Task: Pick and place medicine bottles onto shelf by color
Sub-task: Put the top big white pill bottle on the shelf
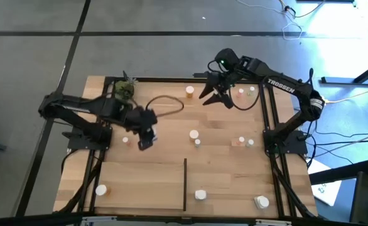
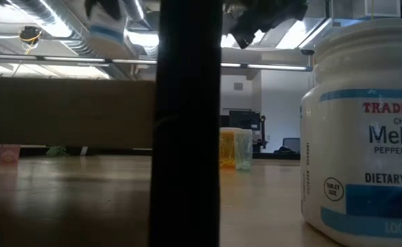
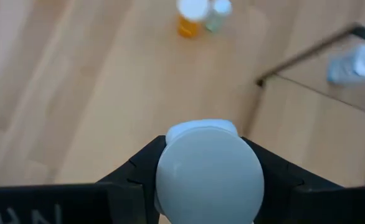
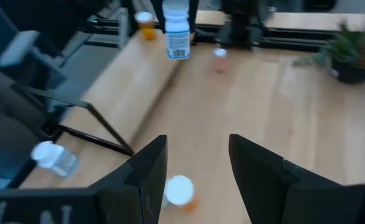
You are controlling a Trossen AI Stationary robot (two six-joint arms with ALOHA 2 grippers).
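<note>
Above the table's (image 1: 234,179) left-middle, the left gripper (image 1: 145,139) has its fingers clenched on a white-capped bottle (image 3: 208,171); lower it upright beside matching bottles. The right gripper (image 1: 216,95) hovers spread.

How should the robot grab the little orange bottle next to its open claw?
Grip the orange bottle across its round body, just under the white cap, coming down from above: it seems to stand upright, beside the open right gripper.

Glaring from ceiling lights (image 2: 64,34) in the low view. Leaving the near bottle (image 2: 365,137) sharp. Softening both wrist views. Overexposing the floor (image 1: 353,25), high view.
</note>
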